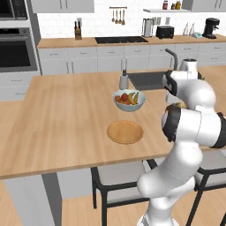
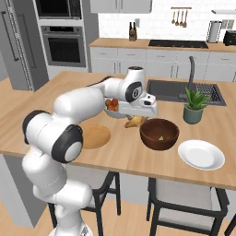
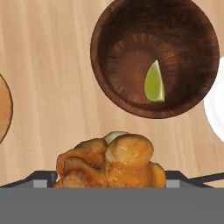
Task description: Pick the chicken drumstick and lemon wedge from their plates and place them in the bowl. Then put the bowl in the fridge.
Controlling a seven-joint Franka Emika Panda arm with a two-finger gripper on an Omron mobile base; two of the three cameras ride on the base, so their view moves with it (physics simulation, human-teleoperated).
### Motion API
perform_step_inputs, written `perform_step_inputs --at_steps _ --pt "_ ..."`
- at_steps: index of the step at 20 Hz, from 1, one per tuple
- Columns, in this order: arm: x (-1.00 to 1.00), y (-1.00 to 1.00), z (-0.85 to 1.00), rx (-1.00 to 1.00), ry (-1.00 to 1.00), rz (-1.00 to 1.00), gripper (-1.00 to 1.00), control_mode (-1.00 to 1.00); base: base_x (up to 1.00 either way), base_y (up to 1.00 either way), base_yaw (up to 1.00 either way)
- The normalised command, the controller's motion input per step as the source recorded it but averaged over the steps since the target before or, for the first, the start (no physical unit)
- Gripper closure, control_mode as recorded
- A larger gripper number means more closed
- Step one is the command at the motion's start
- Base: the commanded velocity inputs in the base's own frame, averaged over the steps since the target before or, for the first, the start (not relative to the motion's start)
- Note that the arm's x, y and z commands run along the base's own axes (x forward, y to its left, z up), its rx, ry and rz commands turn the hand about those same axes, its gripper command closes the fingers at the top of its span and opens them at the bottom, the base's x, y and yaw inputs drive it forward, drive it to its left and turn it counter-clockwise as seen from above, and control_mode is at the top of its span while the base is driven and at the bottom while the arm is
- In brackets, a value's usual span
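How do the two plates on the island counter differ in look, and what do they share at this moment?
The wooden plate is a flat, matte, light-brown disc; the white plate is a glossy, shallow dish with a raised rim. The wooden plate lies beside the fruit bowl; the white plate lies right of the dark bowl. Both are round, similar in size, and bare.

Lemon wedge (image 3: 155,83) inside bowl (image 3: 105,65)
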Motion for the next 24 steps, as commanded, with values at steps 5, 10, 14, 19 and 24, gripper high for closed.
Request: perform_step_inputs --at_steps 5,10,14,19,24 --pt "0.51 -0.43 -0.35 0.06 0.00 0.00 1.00 -1.00 0.00 0.00 0.00" --pt "0.50 -0.21 -0.45 0.01 0.00 0.00 1.00 -1.00 0.00 0.00 0.00" --pt "0.31 -0.32 -0.43 0.00 0.00 0.00 1.00 -1.00 0.00 0.00 0.00" --pt "0.06 -0.14 -0.48 0.00 -0.03 -0.03 1.00 -1.00 0.00 0.00 0.00" --pt "0.05 -0.04 -0.34 0.00 -0.07 -0.04 1.00 -1.00 0.00 0.00 0.00"
